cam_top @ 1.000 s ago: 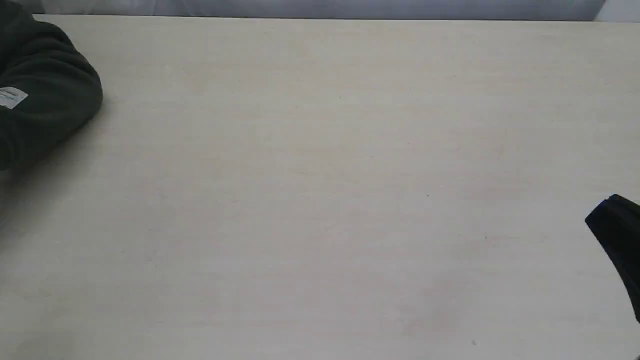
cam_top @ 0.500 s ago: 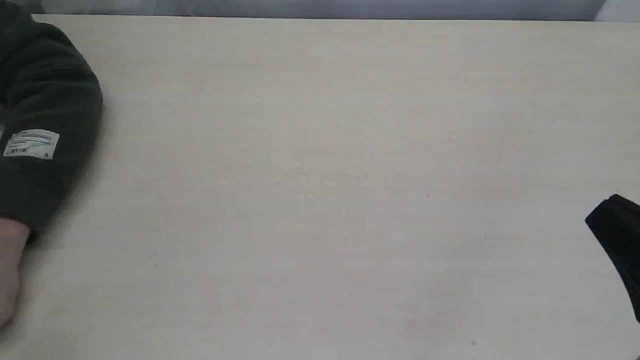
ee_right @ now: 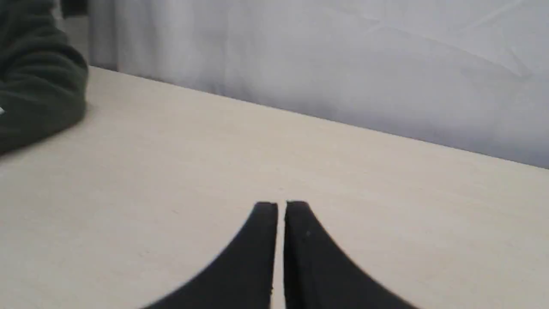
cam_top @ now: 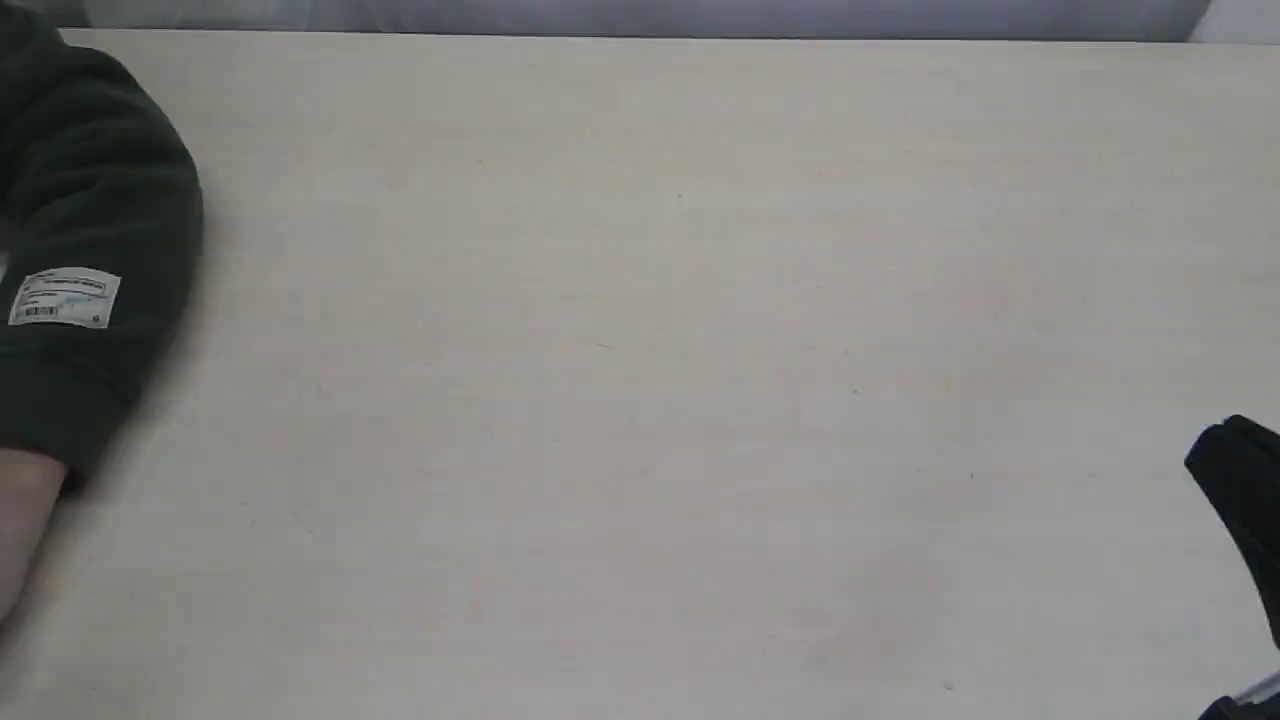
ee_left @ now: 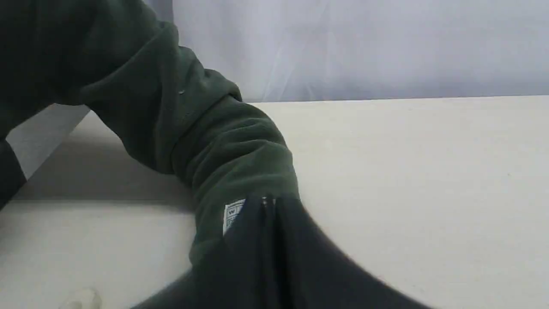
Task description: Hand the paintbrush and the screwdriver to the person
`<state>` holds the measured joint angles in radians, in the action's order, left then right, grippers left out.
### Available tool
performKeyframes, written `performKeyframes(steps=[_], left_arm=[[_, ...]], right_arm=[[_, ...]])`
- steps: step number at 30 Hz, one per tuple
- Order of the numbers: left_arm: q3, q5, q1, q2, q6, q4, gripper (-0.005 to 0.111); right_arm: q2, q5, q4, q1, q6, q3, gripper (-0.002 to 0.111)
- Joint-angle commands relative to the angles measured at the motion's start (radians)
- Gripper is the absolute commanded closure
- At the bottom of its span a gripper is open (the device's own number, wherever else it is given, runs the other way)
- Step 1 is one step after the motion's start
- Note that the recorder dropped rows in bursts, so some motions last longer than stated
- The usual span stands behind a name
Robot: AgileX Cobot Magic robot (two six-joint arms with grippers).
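Observation:
Neither the paintbrush nor the screwdriver shows in any view. The person's arm in a dark green sleeve (cam_top: pixel 95 190) lies along the table's left side, with a white label (cam_top: pixel 65 298) and a bare wrist (cam_top: pixel 18 520) below the cuff. In the left wrist view my left gripper (ee_left: pixel 268 202) is shut, its tips right in front of the sleeve (ee_left: pixel 231 159) by the label; only a tiny glint shows at the tips. My right gripper (ee_right: pixel 281 205) hangs over bare table with its fingers nearly touching and nothing between them. It enters the exterior view at the right edge (cam_top: pixel 1235 480).
The pale wooden table (cam_top: pixel 640 350) ends at a far edge against a grey-white backdrop (cam_top: pixel 640 15). In the left wrist view a small, pale, blurred shape (ee_left: pixel 81 297) lies on the table; I cannot tell what it is.
The person's arm has slid toward the near edge on the left, bringing the label and then the bare wrist into view. My right gripper has dropped slightly toward the near edge.

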<state>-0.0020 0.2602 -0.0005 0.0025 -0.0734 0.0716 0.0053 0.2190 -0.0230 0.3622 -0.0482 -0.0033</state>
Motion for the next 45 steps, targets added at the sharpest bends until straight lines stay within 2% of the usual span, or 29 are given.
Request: performKeyframes(steps=[1, 9, 15, 45], left_arm=[[0.002, -0.010, -0.007, -0.002, -0.002, -0.003, 0.107], [0.002, -0.010, -0.007, -0.002, -0.002, -0.003, 0.107], [0.002, -0.010, -0.007, -0.002, -0.002, -0.003, 0.107], [0.002, -0.011, -0.007, -0.002, -0.002, -0.001, 0.107]], right_arm=[[-0.005, 0.042, 0.016, -0.090, -0.019, 0.003, 0.104], [-0.005, 0.055, 0.016, -0.300, -0.019, 0.003, 0.104], [-0.005, 0.068, 0.016, -0.369, -0.019, 0.003, 0.104], [-0.005, 0.127, 0.016, -0.378, -0.019, 0.003, 0.104]])
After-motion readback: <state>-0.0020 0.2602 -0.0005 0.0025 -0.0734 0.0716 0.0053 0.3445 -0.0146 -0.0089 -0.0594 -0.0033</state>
